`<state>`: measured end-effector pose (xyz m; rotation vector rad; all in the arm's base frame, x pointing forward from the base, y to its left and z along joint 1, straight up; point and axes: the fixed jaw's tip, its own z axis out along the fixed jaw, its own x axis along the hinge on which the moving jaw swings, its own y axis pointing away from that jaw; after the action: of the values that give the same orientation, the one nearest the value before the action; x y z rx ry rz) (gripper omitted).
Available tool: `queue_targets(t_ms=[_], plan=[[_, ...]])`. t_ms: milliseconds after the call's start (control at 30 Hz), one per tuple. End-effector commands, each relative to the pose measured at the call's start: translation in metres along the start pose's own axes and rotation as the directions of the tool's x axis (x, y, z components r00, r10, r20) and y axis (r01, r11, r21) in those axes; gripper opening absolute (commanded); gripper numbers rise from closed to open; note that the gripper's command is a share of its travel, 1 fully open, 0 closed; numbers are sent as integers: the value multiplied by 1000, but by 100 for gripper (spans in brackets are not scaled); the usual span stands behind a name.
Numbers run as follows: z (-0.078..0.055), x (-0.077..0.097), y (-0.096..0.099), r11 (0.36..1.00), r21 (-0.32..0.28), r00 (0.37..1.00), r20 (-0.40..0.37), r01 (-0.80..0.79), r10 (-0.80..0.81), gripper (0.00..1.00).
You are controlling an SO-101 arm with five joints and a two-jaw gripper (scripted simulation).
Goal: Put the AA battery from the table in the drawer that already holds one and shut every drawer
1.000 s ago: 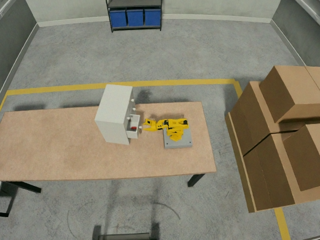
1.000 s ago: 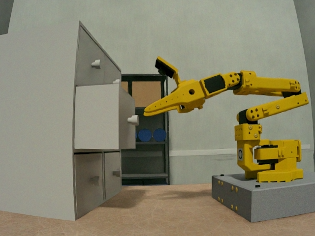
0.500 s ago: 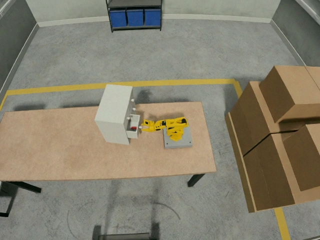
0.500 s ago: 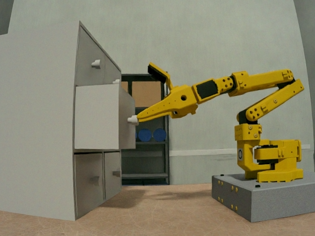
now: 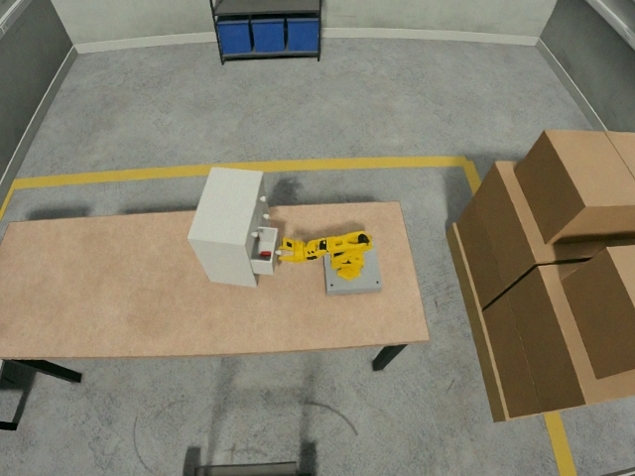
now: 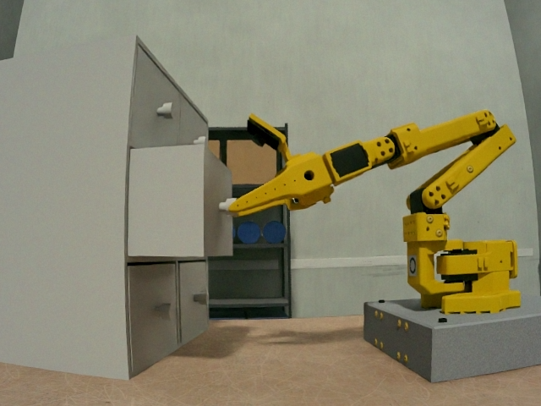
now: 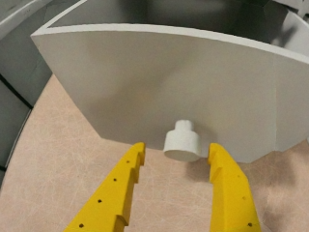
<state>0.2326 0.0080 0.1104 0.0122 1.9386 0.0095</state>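
Observation:
The white cabinet (image 5: 225, 204) (image 6: 65, 218) has one drawer (image 5: 264, 267) (image 6: 166, 200) (image 7: 145, 72) pulled out at middle height. A small red thing (image 5: 265, 253) lies in it; I cannot tell whether it is a battery. The drawer's round knob (image 6: 226, 204) (image 7: 182, 145) sticks out at its front. My gripper (image 5: 282, 250) (image 6: 231, 210) (image 7: 177, 148) is partly open, with one fingertip on each side of the knob and gaps showing in the wrist view. Nothing is gripped. I cannot make out an AA battery on the table (image 5: 154, 307) (image 6: 284, 362).
The upper drawers (image 6: 148, 83) and lower drawers (image 6: 152, 341) look shut; their knobs stick out toward the arm. The grey arm base (image 5: 353, 288) (image 6: 397, 345) stands on the table, in front of the cabinet. Cardboard boxes (image 5: 523, 332) stand beyond the table's right end.

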Motion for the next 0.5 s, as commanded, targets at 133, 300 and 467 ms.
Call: queue_targets(t_ms=[133, 300, 467], plan=[[1, -4, -2, 1000, 8, 1000, 16, -5, 5, 21], [1, -5, -2, 1000, 10, 1000, 16, -5, 5, 21], [1, -6, -3, 1000, 12, 1000, 16, -6, 6, 21]])
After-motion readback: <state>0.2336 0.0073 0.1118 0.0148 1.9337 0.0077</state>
